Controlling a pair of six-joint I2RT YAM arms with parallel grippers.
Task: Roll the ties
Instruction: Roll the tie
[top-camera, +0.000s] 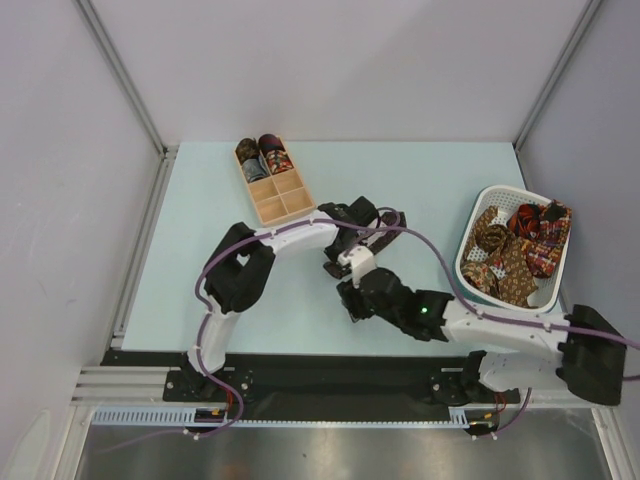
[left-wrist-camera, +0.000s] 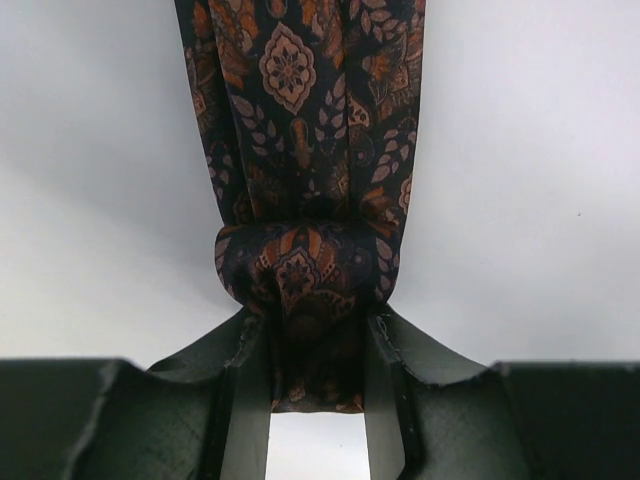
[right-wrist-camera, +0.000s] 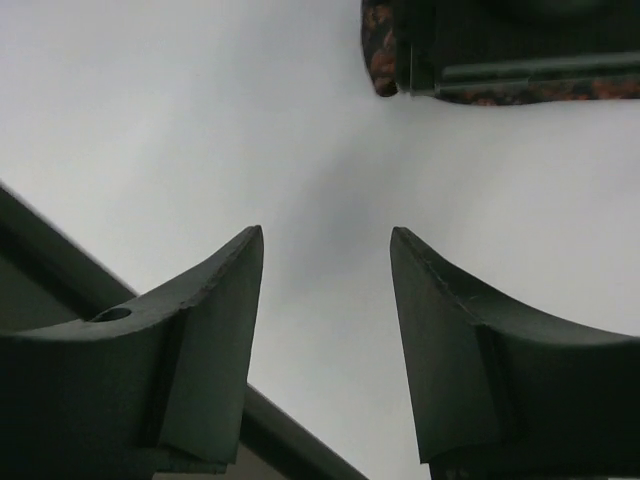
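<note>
The pale blue-green table (top-camera: 420, 190) carries a white perforated plastic basket (top-camera: 463, 262) of loose patterned ties (top-camera: 515, 255) at the right and a wooden compartment box (top-camera: 283, 200) at the back, just left of centre. Mid-table, the dark maroon paisley tie (left-wrist-camera: 305, 120) has its folded end pinched tight in the left gripper (left-wrist-camera: 320, 335). The right gripper (right-wrist-camera: 325, 250), just nearer, gapes empty. Best, I judge, to hold that pinch firm and turn evenly, the right steadying the strip, so the coil winds tight and square.
</note>
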